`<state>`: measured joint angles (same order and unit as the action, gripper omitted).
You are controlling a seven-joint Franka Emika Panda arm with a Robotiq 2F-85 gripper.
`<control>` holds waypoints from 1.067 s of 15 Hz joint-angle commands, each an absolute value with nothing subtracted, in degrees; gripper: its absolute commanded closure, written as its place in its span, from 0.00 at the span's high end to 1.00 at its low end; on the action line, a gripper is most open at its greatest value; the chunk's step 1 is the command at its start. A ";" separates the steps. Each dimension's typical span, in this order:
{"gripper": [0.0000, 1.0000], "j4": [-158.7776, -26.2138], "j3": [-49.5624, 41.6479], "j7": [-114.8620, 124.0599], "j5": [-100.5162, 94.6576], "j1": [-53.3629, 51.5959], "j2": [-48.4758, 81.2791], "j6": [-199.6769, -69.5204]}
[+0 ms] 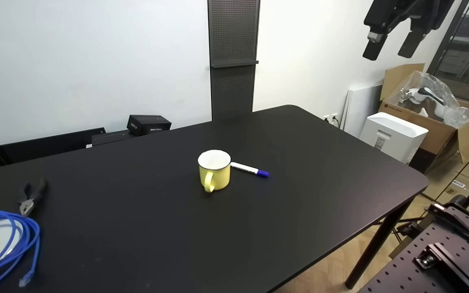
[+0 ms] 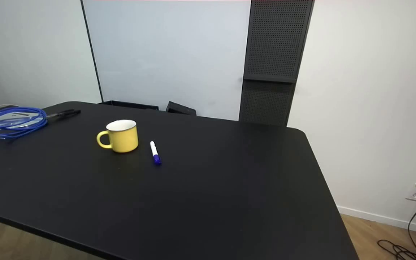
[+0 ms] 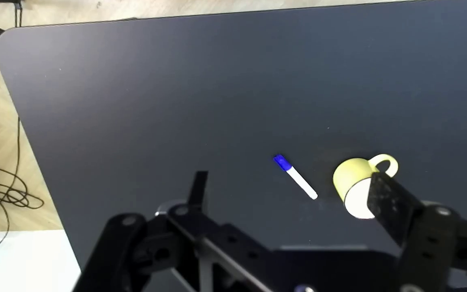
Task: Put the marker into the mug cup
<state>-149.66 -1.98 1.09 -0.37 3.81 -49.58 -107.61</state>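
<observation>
The marker (image 1: 250, 169) lies flat on the dark table, white body with a blue cap end. It shows also in an exterior view (image 2: 155, 152) and in the wrist view (image 3: 300, 181). The yellow mug cup (image 1: 220, 179) stands upright beside it, a small gap between them; it shows in an exterior view (image 2: 125, 140) and the wrist view (image 3: 349, 175). The mug's white interior shows no contents. My gripper (image 1: 390, 51) is open and empty, high above and away from both. In the wrist view my gripper (image 3: 290, 190) has its fingers wide apart; the right finger covers part of the mug.
The black table (image 1: 157, 228) carries pliers (image 1: 31, 197) and a coiled blue cable (image 1: 23, 244) at its far left in an exterior view. Black boxes (image 1: 149, 125) stand behind the table by the wall. A cardboard box (image 1: 421, 126) and a white case (image 1: 393, 136) stand beyond the table's right edge.
</observation>
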 commanded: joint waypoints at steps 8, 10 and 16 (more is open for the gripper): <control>1.00 -144.23 -4.60 -15.90 -6.44 0.84 -27.31 -121.57; 1.00 -142.23 -4.05 -19.26 -8.04 -0.07 -22.43 -122.02; 1.00 -141.15 -2.90 -22.66 -9.66 -1.41 -16.87 -125.37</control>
<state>-141.20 -2.89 -22.67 -9.69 -1.39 -16.83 -125.52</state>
